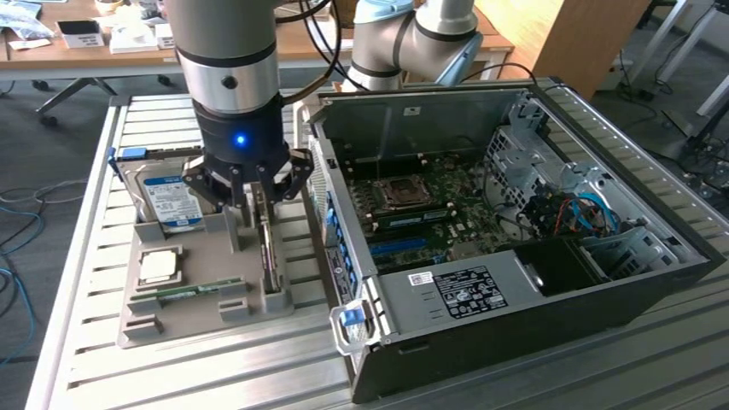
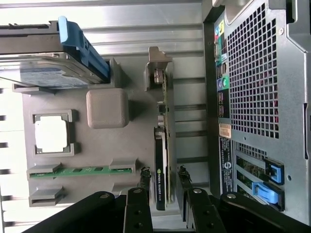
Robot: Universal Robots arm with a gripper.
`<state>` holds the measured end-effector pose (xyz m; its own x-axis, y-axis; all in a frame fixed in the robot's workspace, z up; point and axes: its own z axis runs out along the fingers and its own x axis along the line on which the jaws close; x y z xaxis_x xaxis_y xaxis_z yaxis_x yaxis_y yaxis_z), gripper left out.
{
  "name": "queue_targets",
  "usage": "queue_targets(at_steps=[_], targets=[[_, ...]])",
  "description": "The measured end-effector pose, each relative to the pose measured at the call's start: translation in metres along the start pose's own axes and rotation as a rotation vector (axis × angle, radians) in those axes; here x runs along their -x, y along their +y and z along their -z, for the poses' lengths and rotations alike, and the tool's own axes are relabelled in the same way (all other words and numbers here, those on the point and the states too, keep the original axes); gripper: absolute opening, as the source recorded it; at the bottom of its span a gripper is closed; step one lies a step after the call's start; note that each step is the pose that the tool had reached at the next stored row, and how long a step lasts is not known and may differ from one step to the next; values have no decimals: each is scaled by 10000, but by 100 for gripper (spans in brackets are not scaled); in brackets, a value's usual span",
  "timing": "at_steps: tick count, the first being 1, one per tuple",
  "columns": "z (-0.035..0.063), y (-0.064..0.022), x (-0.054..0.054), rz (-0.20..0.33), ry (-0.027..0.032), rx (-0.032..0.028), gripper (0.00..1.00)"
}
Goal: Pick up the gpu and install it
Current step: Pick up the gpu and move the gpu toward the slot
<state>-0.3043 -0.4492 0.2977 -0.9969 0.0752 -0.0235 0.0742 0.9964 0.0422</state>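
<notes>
- Under everything, the slatted metal table (image 1: 171, 376) carries all the parts.
- On the exterior view's right, an open computer case (image 1: 513, 256) lies on its side with the motherboard exposed. Its perforated rear panel (image 2: 252, 73) faces the parts tray.
- Above the tray, the grey robot arm (image 1: 228, 51) comes straight down, with a blue light lit on its black wrist.
- On the exterior view's left, a flat grey parts tray (image 1: 205, 256) (image 2: 97, 145) lies just beside the case.
- At the tray's far end, a silver hard drive (image 1: 171, 201) (image 2: 48, 75) with a blue label stands on edge in a blue-handled carrier.
- Along the tray edge nearest the case, the gpu (image 1: 266, 248) (image 2: 163, 160) stands on its long edge in a slot. Its black cooler faces the tray's middle and its silver bracket is at the far end.
- Directly over the gpu, the tool (image 1: 259, 201) (image 2: 163, 172) is spread. One of its fingers (image 2: 145, 174) is on each side of the card, and the wrist view shows a thin gap on both sides, so nothing is pinched.
- Near the tray's edge away from the case, a square silver processor (image 1: 159, 266) (image 2: 51, 135) lies flat in its recess.
- Beside the processor, a narrow green memory stick (image 1: 194, 290) (image 2: 80, 171) sits in a slot.
</notes>
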Motion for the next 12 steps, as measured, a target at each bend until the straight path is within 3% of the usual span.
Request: queue_targets(at_steps=[12], targets=[[-30, -1, -1, 0, 0, 0, 36]])
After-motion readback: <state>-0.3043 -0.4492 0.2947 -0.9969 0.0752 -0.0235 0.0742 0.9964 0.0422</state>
